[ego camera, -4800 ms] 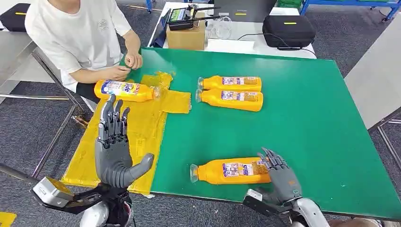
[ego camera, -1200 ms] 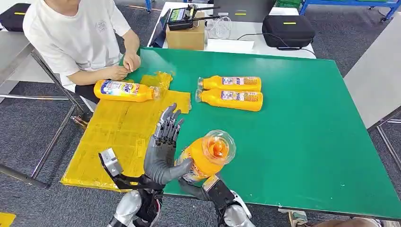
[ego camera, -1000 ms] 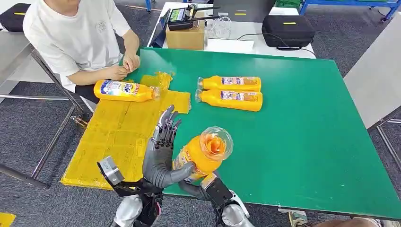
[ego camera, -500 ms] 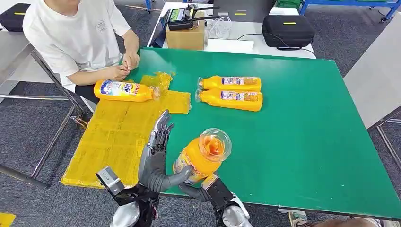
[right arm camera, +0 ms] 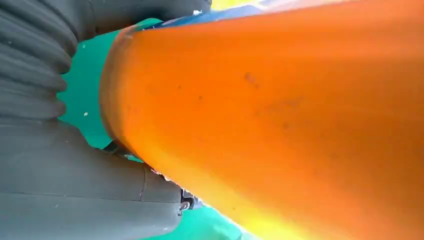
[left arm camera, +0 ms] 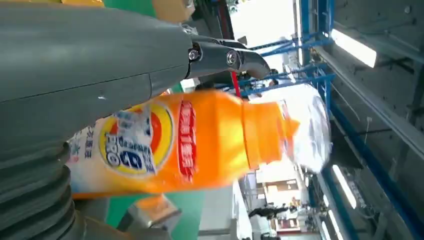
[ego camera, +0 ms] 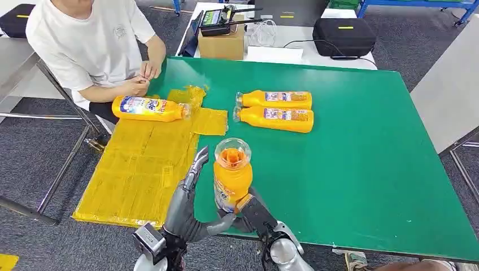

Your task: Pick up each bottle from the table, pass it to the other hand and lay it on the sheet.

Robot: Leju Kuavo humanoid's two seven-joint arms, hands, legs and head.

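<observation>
An orange bottle [ego camera: 231,176] with a clear cap stands upright in the air over the green table's [ego camera: 367,164] front edge. My right hand [ego camera: 255,213] grips it by the base from below. My left hand [ego camera: 186,203] is beside it on the sheet side, fingers straight up and apart, thumb reaching under the bottle. In the left wrist view the bottle [left arm camera: 200,140] lies along my left palm. The right wrist view shows its orange side [right arm camera: 300,110] up close. The yellow sheet [ego camera: 141,164] covers the table's left end, with one bottle [ego camera: 149,107] lying on it.
Two more orange bottles [ego camera: 275,99] [ego camera: 275,119] lie side by side at the table's middle back. A person [ego camera: 90,45] sits at the far left corner, hands near the sheet's far edge. A cardboard box [ego camera: 222,42] and a black case [ego camera: 344,36] stand on the table behind.
The right hand has lifted the bottle off the table, brought it left and tipped it upright. The left hand has come in beside it, turned edge-on and sunk lower.
</observation>
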